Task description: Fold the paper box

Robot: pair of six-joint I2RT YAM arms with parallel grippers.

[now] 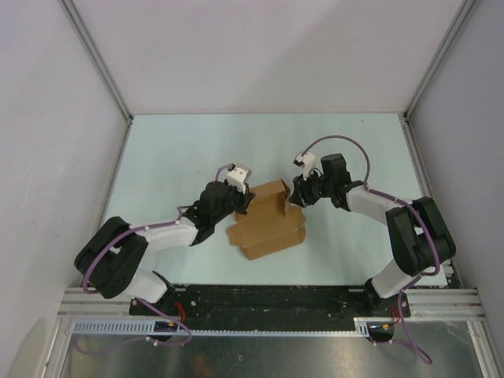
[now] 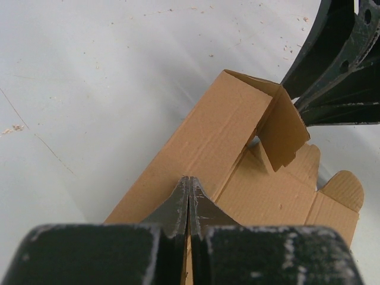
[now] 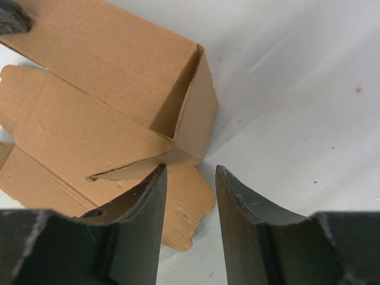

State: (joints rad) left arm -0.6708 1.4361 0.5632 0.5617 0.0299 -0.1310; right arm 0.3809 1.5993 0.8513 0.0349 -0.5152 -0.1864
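Observation:
The paper box (image 1: pixel 268 224) is plain brown cardboard, half formed, lying mid-table with flaps spread toward the front. My left gripper (image 1: pixel 246 197) sits at its back left; in the left wrist view its fingers (image 2: pixel 189 181) are shut, straddling the top edge of an upright wall of the box (image 2: pixel 214 130). My right gripper (image 1: pixel 298 197) is at the box's back right corner. In the right wrist view it (image 3: pixel 191 172) stands open, its left finger touching the folded corner of the box (image 3: pixel 107 65), with a rounded flap (image 3: pixel 187 208) lying under the gap.
Grey walls and metal frame posts (image 1: pixel 94 63) close in the pale table (image 1: pixel 197 142) on three sides. The right arm's dark fingers (image 2: pixel 332 65) show at the top right of the left wrist view. Small crumbs dot the table surface (image 3: pixel 358 89).

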